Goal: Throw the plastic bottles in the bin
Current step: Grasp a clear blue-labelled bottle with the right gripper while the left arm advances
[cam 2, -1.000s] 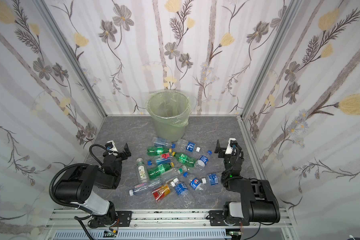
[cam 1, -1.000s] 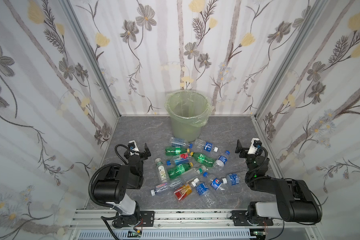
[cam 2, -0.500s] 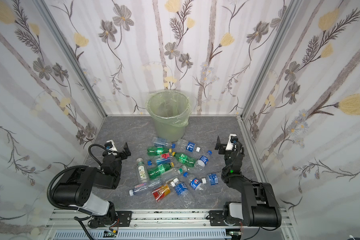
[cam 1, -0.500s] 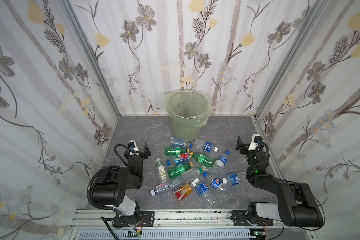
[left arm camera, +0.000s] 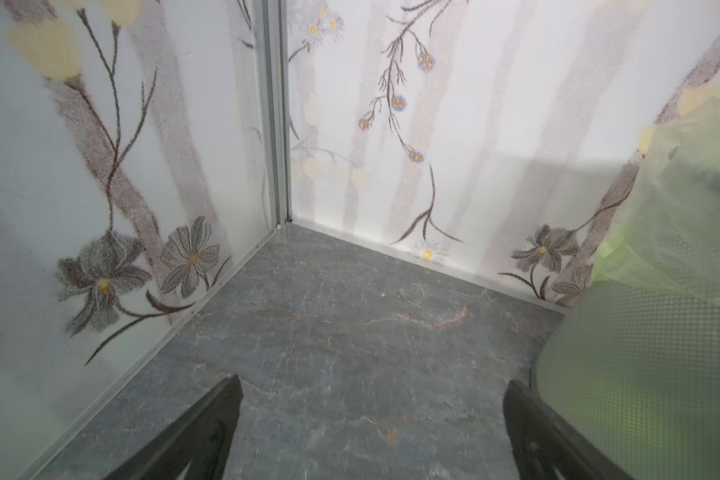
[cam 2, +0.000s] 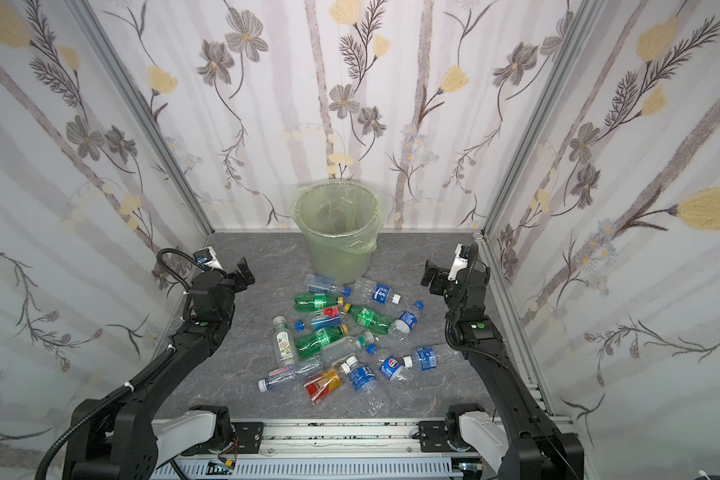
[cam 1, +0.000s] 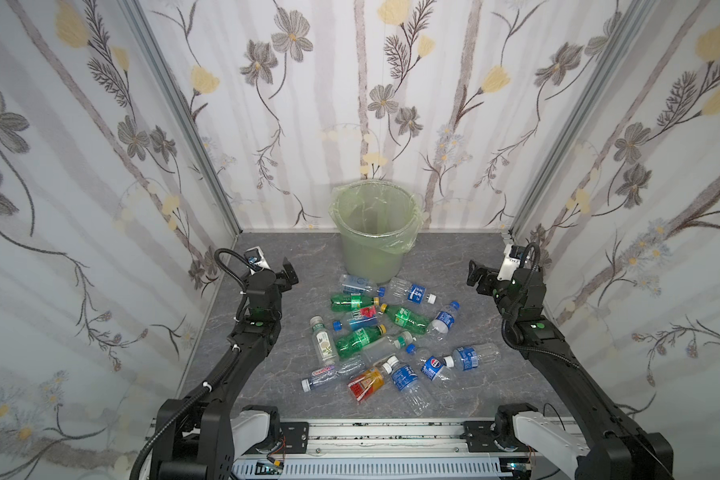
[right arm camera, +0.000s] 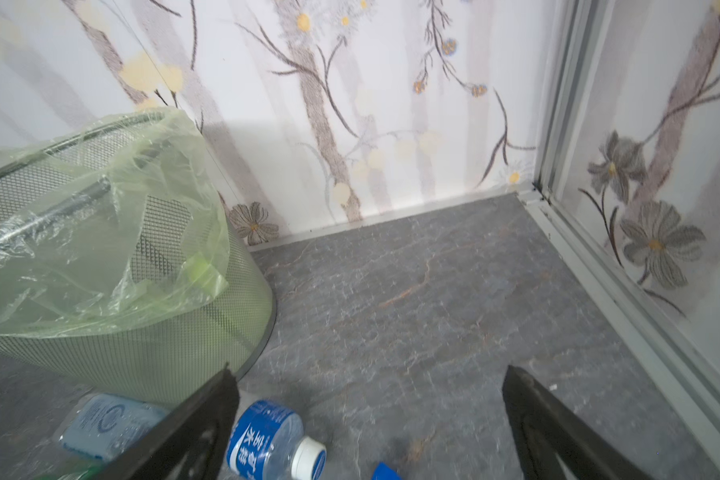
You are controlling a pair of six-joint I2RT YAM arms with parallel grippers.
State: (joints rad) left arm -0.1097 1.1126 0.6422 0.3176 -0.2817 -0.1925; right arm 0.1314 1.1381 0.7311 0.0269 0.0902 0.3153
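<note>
The bin (cam 1: 366, 257) (cam 2: 337, 253), a pale-green mesh bucket lined with a thin bag, stands at the back middle. In front of it the plastic bottles (cam 1: 356, 338) (cam 2: 321, 337) lie in a loose pile on the grey floor: green, clear with blue labels, one orange-red (cam 1: 366, 382), one purple-labelled (cam 1: 327, 372). My left gripper (cam 1: 287, 272) (left arm camera: 373, 381) hangs open and empty left of the pile, beside the bin (left arm camera: 641, 374). My right gripper (cam 1: 476, 276) (right arm camera: 367, 370) is open and empty to the right, over bare floor.
Flowered walls close in the floor on the left, right and back, with metal corner posts (left arm camera: 277, 124) (right arm camera: 558, 104). A metal rail (cam 1: 371, 432) carrying both arm bases runs along the front edge. Bare grey floor (cam 1: 454, 257) lies between each gripper and the back wall.
Both arms have unfolded and lifted from their low tucked pose, carrying the grippers a little up and toward the back wall. Both grippers stay open. The bottles have not moved.
</note>
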